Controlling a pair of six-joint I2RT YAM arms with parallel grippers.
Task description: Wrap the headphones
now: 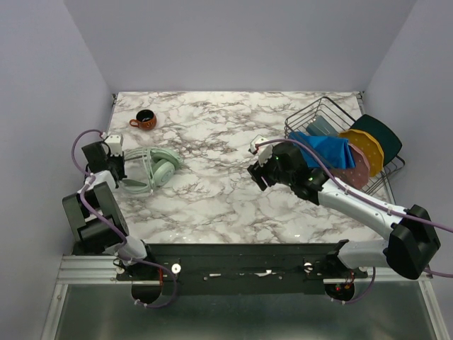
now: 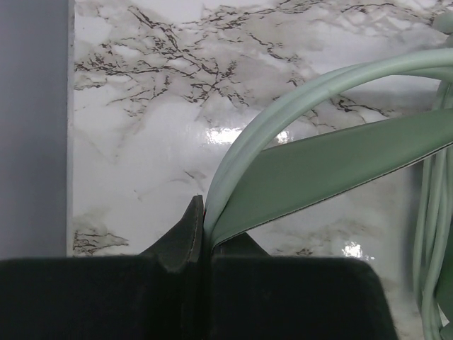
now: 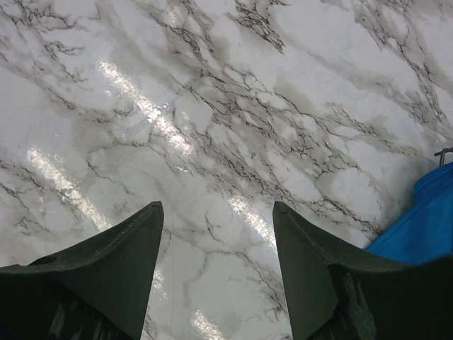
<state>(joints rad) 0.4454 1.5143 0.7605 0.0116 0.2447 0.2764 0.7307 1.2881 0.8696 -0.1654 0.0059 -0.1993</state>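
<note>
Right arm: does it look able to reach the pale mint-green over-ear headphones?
Probably yes: the right gripper hangs open over bare marble table, nothing between it and the headphones; the left gripper pinches their headband.

Glossy marble-look table (image 1: 226,191) (glare streaks); matt headphones (image 1: 152,170).

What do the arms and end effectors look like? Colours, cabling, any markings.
The left arm and right arm both have black joint housings and pale grey-white links. A lilac cable runs loosely along each, and a small white block sits at each wrist. The left end effector and right end effector have matt black fingers tapering to wedge tips. No markings visible.
</note>
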